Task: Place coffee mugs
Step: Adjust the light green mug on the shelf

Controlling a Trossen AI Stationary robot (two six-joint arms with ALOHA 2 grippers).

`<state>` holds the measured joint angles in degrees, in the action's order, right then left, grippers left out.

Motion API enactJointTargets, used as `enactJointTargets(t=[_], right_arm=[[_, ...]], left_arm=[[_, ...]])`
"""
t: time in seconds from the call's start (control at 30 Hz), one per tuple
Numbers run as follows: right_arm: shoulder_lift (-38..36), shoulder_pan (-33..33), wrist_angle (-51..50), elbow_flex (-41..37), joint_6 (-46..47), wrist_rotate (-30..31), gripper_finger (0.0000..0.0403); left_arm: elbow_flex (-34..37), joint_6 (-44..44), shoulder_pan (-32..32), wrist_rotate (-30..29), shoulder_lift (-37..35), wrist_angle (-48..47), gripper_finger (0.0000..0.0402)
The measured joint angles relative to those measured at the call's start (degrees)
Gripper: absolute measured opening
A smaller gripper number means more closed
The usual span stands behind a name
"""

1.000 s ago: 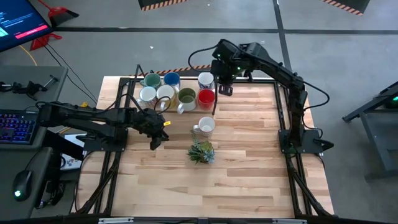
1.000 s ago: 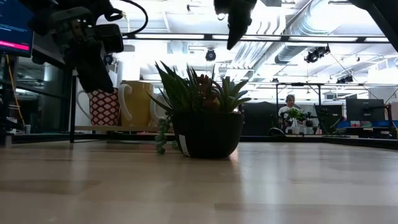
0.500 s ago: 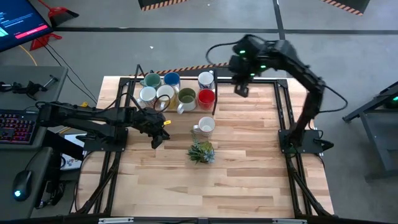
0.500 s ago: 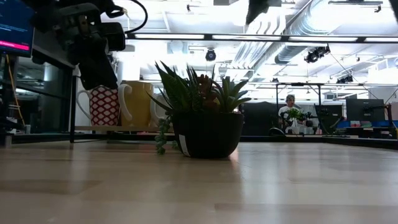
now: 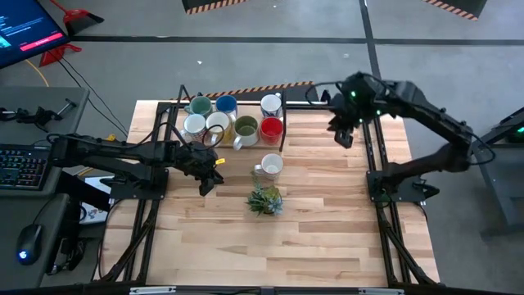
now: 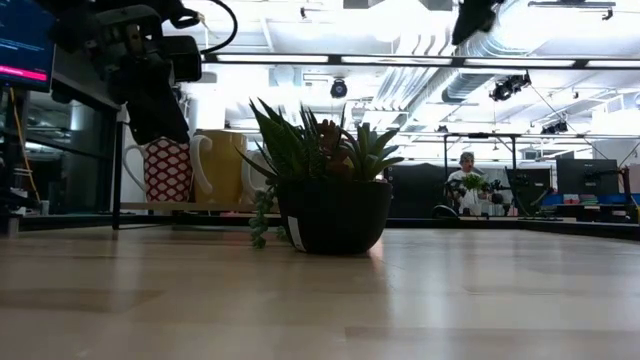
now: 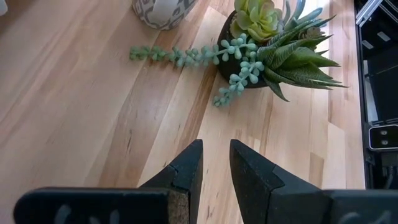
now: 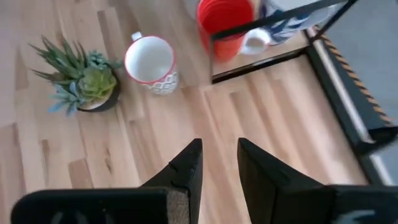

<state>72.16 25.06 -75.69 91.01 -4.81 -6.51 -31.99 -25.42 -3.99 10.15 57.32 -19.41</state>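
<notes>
While seven coffee mugs (image 5: 233, 120) cluster at the table's (image 5: 311, 238) twelve o'clock edge, one white mug (image 5: 269, 165) stands apart toward centre, plant (image 5: 265, 199) at its six o'clock. Left gripper (image 5: 208, 183) hovers at the plant's nine o'clock, jaws slightly parted, empty. Right gripper (image 5: 343, 136) hangs at the white mug's two o'clock, jaws narrowly apart, empty.

High view overhead, angled down; low view table-level (plant (image 6: 325, 190) close); both wrist views share plant.
</notes>
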Motion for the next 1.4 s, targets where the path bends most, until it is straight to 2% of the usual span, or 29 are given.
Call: enactJointTargets(t=[0.23,0.5,0.67,0.77,0.97,1.13,1.2,1.4], right_arm=[[-10.0,0.0,16.7,-23.6,8.1,-2.9,0.0078],[-15.5,-2.3,38.8,-45.7,19.3,-10.6,0.0078],[-16.1,-7.1,59.8,-56.6,21.3,-10.4,0.0078],[-16.1,-9.7,72.6,-62.1,21.0,-8.2,0.0078],[-16.0,-11.4,82.5,-69.7,25.6,-3.3,0.0078],[-16.0,-11.2,87.1,-70.6,30.4,-2.7,0.0078],[-16.0,-11.2,89.7,-70.6,30.7,-2.7,0.0078],[-16.0,-11.2,91.0,-70.6,28.0,-3.0,0.0078]], left_arm=[[0.0,0.1,0.0,0.0,0.0,0.0,0.0071],[0.0,0.0,0.0,0.0,0.0,0.0,0.0071],[0.0,-1.0,0.0,-0.1,0.0,1.0,0.0071],[0.0,-1.9,0.0,-0.1,0.0,3.4,0.0071],[0.0,-0.1,0.0,0.7,0.0,4.8,0.0071],[0.0,1.7,0.0,6.2,-1.0,3.5,0.0071],[0.0,2.8,0.0,7.8,-2.4,1.4,0.0071],[0.1,4.7,-0.1,7.7,-9.9,-9.6,0.0071]])
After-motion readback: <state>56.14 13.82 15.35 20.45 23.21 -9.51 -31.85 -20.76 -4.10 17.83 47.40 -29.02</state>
